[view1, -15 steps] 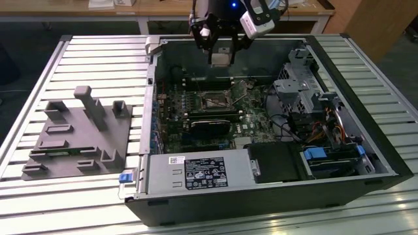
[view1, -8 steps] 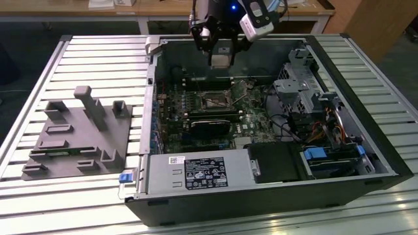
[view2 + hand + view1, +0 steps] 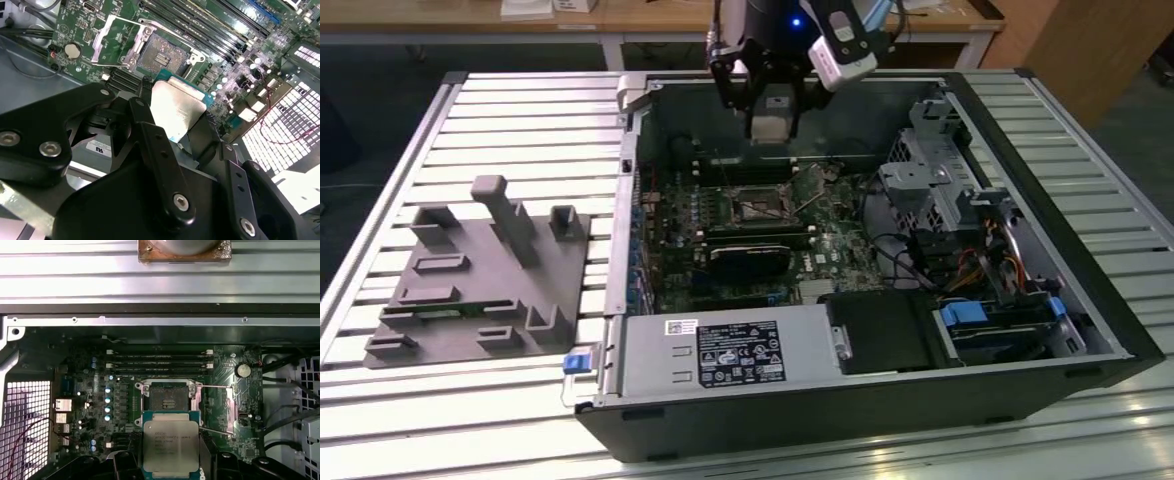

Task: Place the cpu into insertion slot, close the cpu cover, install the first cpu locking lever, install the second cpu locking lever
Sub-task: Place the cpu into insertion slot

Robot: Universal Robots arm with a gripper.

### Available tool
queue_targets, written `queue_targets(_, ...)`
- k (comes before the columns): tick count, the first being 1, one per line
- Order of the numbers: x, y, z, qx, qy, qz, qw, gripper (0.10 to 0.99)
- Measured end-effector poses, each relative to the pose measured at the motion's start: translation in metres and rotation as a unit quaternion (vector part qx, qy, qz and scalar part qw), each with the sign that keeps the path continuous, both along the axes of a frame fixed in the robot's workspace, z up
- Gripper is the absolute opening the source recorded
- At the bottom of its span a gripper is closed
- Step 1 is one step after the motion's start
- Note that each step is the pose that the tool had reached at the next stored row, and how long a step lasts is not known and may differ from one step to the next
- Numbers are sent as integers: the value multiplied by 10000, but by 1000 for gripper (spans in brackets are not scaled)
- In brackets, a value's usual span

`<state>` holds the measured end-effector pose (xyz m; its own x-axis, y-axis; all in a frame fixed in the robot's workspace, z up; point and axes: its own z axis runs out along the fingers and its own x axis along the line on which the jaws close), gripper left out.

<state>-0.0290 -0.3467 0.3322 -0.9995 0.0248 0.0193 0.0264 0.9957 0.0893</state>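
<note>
My gripper hangs over the far side of the open computer case, shut on the cpu. Both wrist views show the cpu's dull silver top between the black fingers, above the green motherboard. The insertion slot lies bare just beyond the chip, its dark square recess uncovered. The cpu cover is swung open beside the slot. Two thin locking levers stand released along the cover's edges.
The black computer case lies open on a slatted metal table. A grey moulded fixture sits at the exterior view's left. Memory slots, a black module, cables and drive bays surround the socket.
</note>
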Motion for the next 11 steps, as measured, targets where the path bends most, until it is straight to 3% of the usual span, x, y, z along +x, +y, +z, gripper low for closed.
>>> queue_targets(11, 0, 0, -134, 0, 0, 0, 10000, 541)
